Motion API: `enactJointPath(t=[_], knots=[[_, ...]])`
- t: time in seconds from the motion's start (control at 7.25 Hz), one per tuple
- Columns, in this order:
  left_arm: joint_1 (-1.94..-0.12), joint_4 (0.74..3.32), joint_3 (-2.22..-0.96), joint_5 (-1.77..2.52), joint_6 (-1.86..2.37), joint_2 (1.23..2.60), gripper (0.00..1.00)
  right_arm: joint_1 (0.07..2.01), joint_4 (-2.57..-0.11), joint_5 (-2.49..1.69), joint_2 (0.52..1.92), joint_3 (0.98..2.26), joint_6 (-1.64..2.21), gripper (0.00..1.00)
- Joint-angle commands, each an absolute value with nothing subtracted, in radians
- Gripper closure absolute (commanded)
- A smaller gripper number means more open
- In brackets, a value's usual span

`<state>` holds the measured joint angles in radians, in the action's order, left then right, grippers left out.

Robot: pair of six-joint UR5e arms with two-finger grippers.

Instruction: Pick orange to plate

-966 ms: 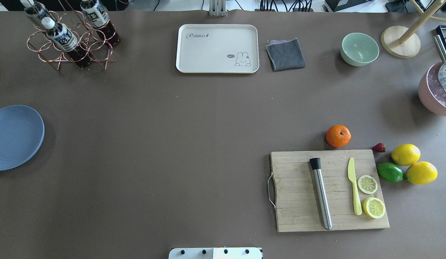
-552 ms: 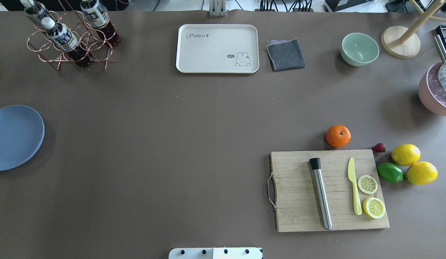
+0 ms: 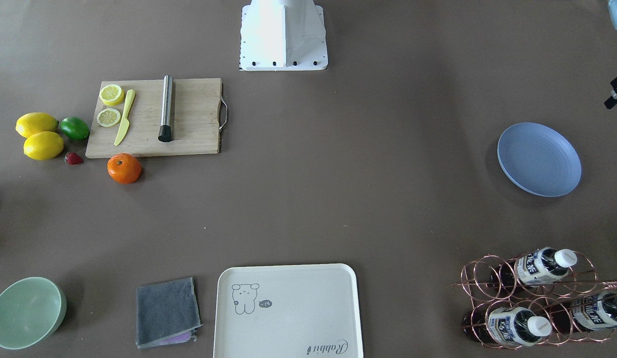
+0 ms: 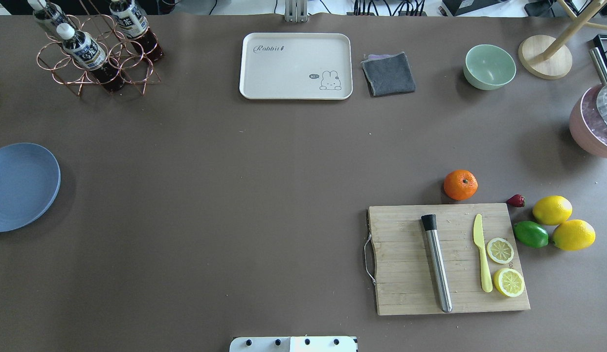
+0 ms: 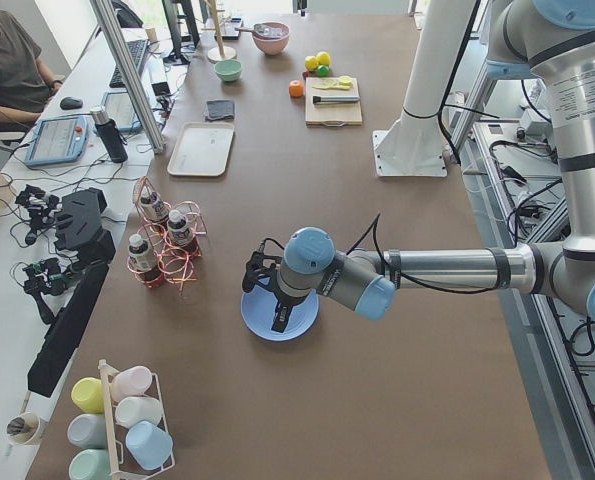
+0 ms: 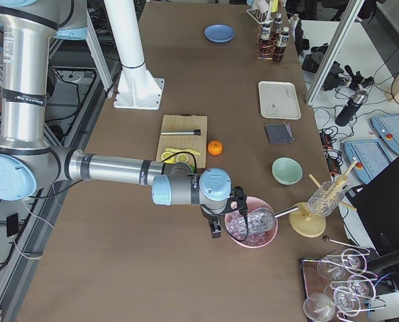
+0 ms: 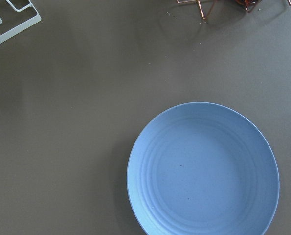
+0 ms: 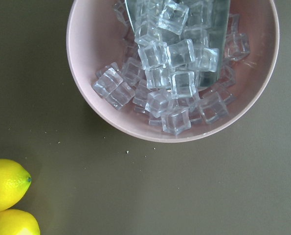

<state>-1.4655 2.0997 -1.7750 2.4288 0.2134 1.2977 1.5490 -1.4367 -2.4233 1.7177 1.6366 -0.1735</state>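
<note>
The orange (image 4: pixel 460 185) rests on the brown table just beyond the far edge of the cutting board, also seen as the orange (image 3: pixel 124 168) and the orange (image 6: pixel 215 147). The blue plate (image 4: pixel 19 188) lies bare at the table's far left, and the plate (image 7: pixel 204 171) fills the lower right of the left wrist view. My left gripper (image 5: pixel 279 322) hangs over the plate (image 5: pixel 267 325). My right gripper (image 6: pixel 216 231) hovers beside the pink ice bowl, some way from the orange. Neither wrist view shows fingers, but both grippers are open.
A wooden cutting board (image 4: pixel 447 259) carries a steel muddler, a yellow knife and two lemon slices. Two lemons (image 4: pixel 552 209), a lime (image 4: pixel 530 234) and a strawberry (image 4: pixel 516 200) lie to its right. Pink ice bowl (image 8: pixel 174 68), mint bowl (image 4: pixel 489 66), cream tray (image 4: pixel 296 66), bottle rack (image 4: pixel 95 54).
</note>
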Motion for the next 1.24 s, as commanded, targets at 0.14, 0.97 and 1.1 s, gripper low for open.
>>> enactJointPath(t=[0.14, 0.97, 1.1], knots=[[-1.466, 2.007, -1.750, 2.488, 0.213, 1.325, 0.04, 1.563, -1.419, -2.416, 1.732, 1.644, -0.172, 0.00], [-1.471, 1.959, -1.738, 2.517, 0.219, 1.318, 0.03, 1.557, -1.514, -2.382, 1.615, 1.640, -0.156, 0.00], [-1.471, 1.960, -1.727, 2.520, 0.218, 1.319, 0.03, 1.554, -1.519, -2.381, 1.609, 1.635, -0.156, 0.00]])
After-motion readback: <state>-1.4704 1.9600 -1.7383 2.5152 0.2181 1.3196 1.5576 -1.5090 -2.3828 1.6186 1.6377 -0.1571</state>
